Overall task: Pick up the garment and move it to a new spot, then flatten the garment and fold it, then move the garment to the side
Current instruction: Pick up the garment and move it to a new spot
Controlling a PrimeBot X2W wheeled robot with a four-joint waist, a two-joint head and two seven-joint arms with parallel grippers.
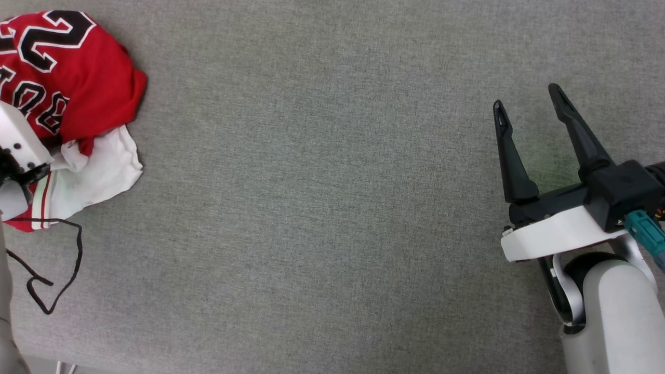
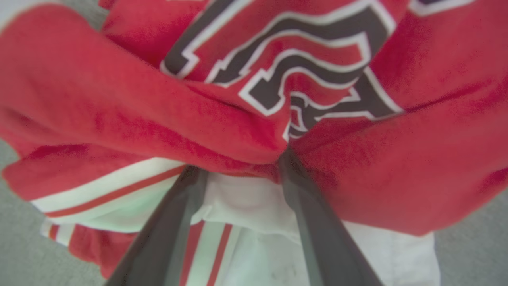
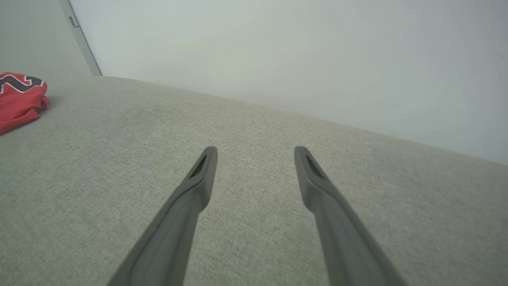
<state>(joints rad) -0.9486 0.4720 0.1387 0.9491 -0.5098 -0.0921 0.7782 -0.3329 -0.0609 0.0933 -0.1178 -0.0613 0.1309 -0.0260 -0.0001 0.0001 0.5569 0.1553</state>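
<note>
The garment (image 1: 78,72), red with black white-outlined lettering and a white sleeve with striped trim, lies crumpled at the far left of the grey surface. It also appears close up in the left wrist view as the garment (image 2: 99,99), and small at the left edge of the right wrist view as the garment (image 3: 18,99). My left gripper (image 2: 240,171) is pushed into the heap. Its fingers stand apart with white cloth between them, and a red fold covers the tips. My right gripper (image 1: 527,96) hovers open over bare surface at the right, seen from its own wrist as the gripper (image 3: 255,150) with nothing between its fingers.
A thin black cord (image 1: 78,249) loops on the surface just below the garment. The left arm's pale wrist housing (image 1: 18,140) covers part of the heap. A pale wall (image 3: 278,51) rises behind the surface's far edge. Grey fabric surface (image 1: 322,197) stretches between the two arms.
</note>
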